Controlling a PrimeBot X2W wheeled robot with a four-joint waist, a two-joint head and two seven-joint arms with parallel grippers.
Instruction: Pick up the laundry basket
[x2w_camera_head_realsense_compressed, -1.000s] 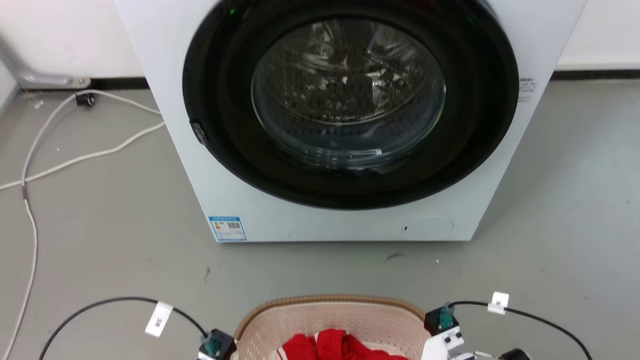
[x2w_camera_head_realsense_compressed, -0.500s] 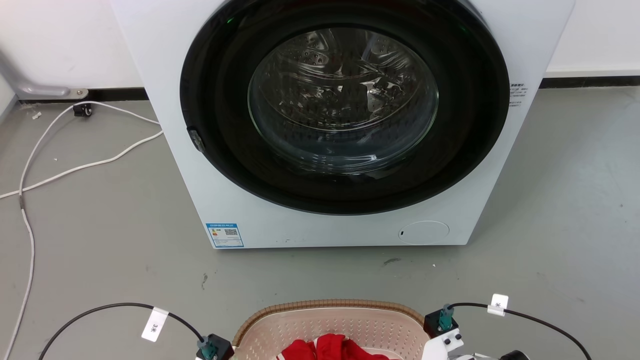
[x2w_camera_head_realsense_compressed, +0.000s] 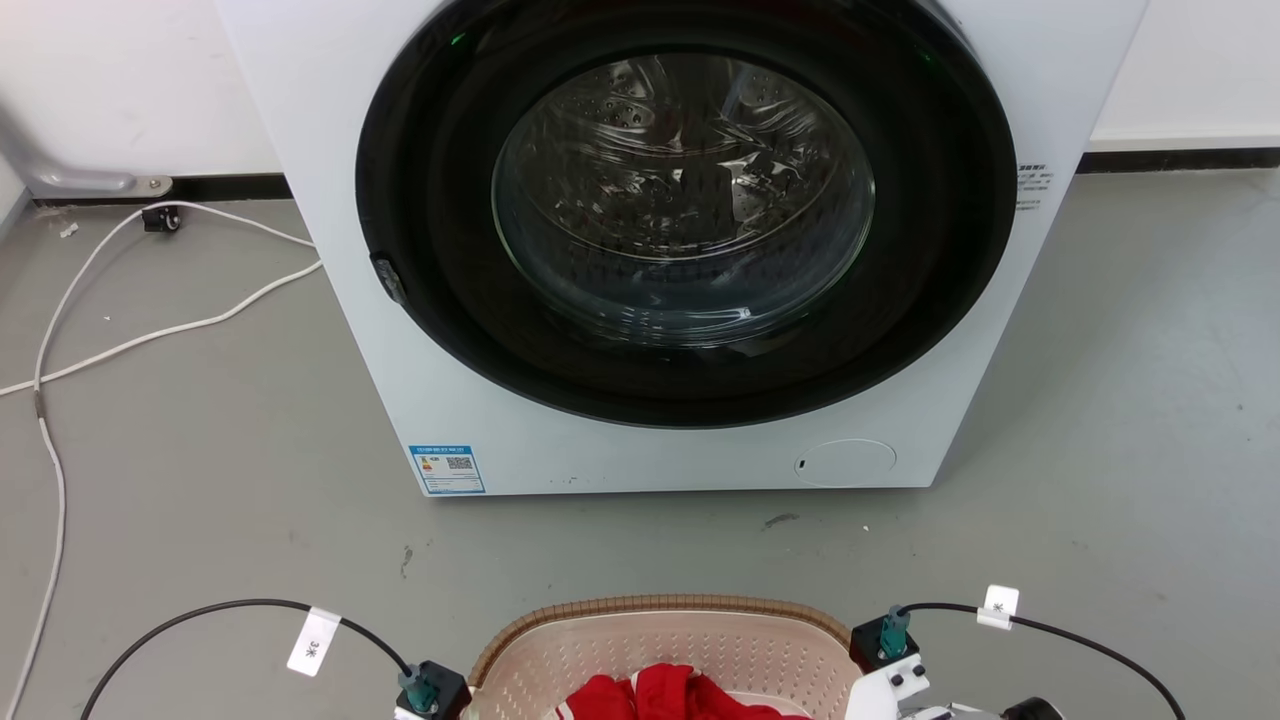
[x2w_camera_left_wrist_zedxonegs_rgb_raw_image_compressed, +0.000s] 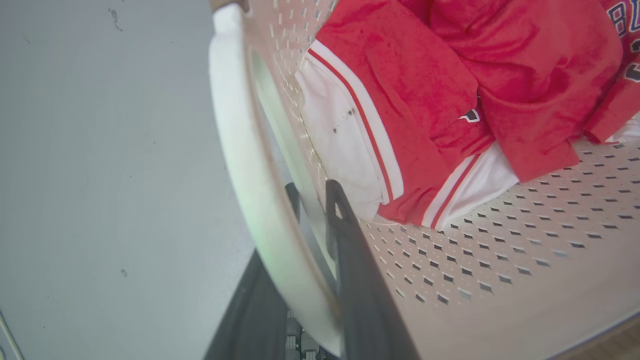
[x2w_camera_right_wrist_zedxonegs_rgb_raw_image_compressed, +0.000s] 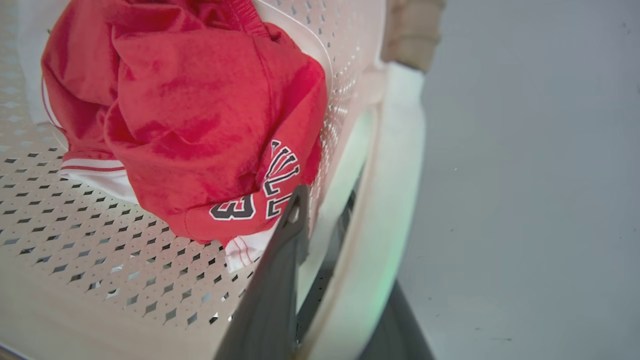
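Note:
The laundry basket (x2w_camera_head_realsense_compressed: 660, 628), cream and perforated with a brown woven rim, sits at the bottom middle of the head view, between my two wrists. A red and white garment (x2w_camera_head_realsense_compressed: 680, 695) lies in it. In the left wrist view my left gripper (x2w_camera_left_wrist_zedxonegs_rgb_raw_image_compressed: 312, 190) is shut on the basket's white loop handle (x2w_camera_left_wrist_zedxonegs_rgb_raw_image_compressed: 240, 150), one finger on each side of it. In the right wrist view my right gripper (x2w_camera_right_wrist_zedxonegs_rgb_raw_image_compressed: 325, 200) clamps the opposite white handle (x2w_camera_right_wrist_zedxonegs_rgb_raw_image_compressed: 395, 200) the same way. The basket's floor (x2w_camera_right_wrist_zedxonegs_rgb_raw_image_compressed: 75, 225) and the red garment (x2w_camera_right_wrist_zedxonegs_rgb_raw_image_compressed: 200, 125) lie beside the fingers.
A white front-loading washer (x2w_camera_head_realsense_compressed: 640, 450) stands on the grey floor straight ahead, with its round glass door (x2w_camera_head_realsense_compressed: 685, 200) closed. White cables (x2w_camera_head_realsense_compressed: 150, 330) run across the floor at the left. Black tagged cables (x2w_camera_head_realsense_compressed: 250, 605) loop from both wrists.
The whole head view has shifted a little, so the washer sits slightly lower and further left. The basket and both wrists keep their place at the bottom edge.

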